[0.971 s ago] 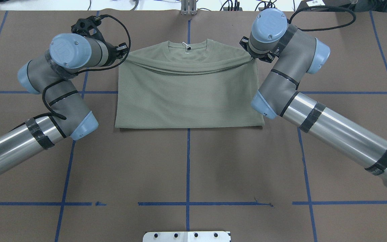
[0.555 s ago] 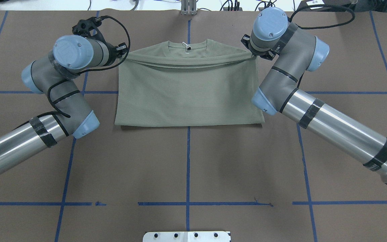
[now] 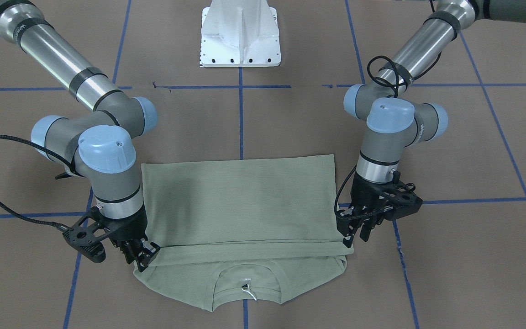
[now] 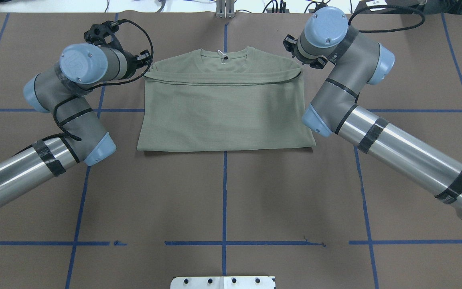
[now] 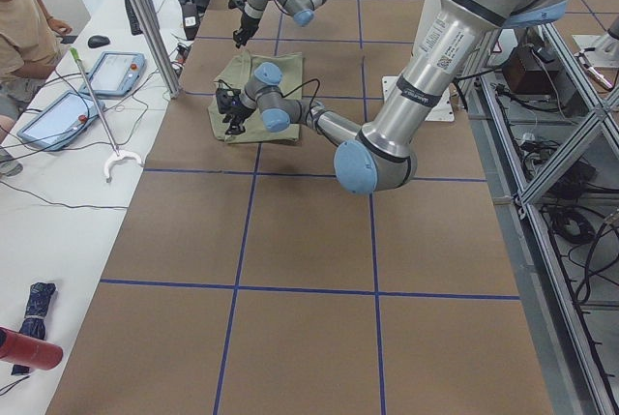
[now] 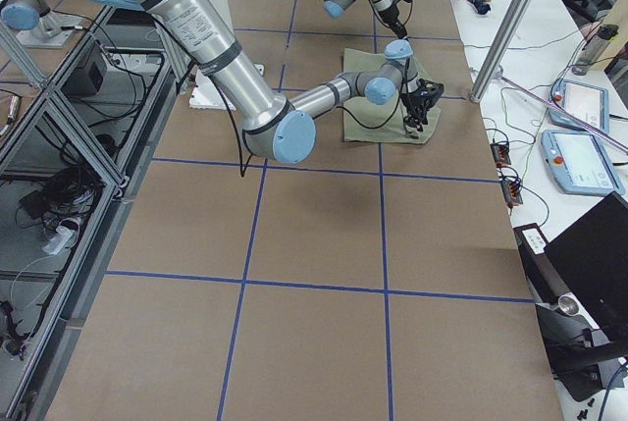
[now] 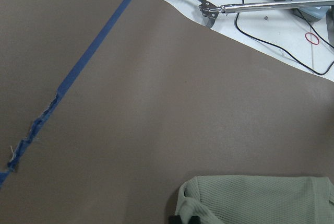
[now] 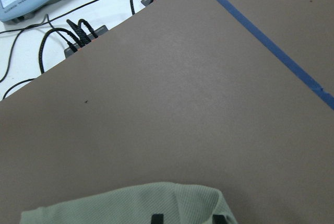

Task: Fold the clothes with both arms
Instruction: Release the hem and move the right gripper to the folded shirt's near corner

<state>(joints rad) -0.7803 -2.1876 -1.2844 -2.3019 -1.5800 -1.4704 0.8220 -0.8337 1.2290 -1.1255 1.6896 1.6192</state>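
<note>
The brown tabletop (image 4: 223,192), gridded with blue tape lines (image 4: 224,208), carries everything. Across it the left arm (image 4: 74,120) and the right arm (image 4: 375,132) reach out symmetrically, elbows wide, so that each wrist ends over one far corner of the garment. That mirrored pose looks chosen to keep the carried edge straight and level.

The sage-green knit shirt (image 4: 225,112) lies flat at the middle of the far half of the tabletop, its sleeves not showing. The lower half is doubled over the chest, so the hem edge (image 4: 223,81) runs across just short of the ribbed collar (image 4: 223,56). The fold line nearest the robot is crisp. The half-fold seems laid down, with letting go the step in hand.

The left hand (image 3: 354,237) sits at its end of the hem, touching the cloth corner. Its wrist view shows two dark fingertips (image 7: 180,219) with knit curled beside them. The hand is partly open, but I cannot tell whether it pinches.

The right hand (image 3: 146,258) meets the opposite corner. In its wrist view two fingertips (image 8: 156,217) stand apart on smooth cloth, so I judge it parted and gripping nothing.

The white neck tag (image 4: 222,53) shows uncovered inside the collar.
</note>
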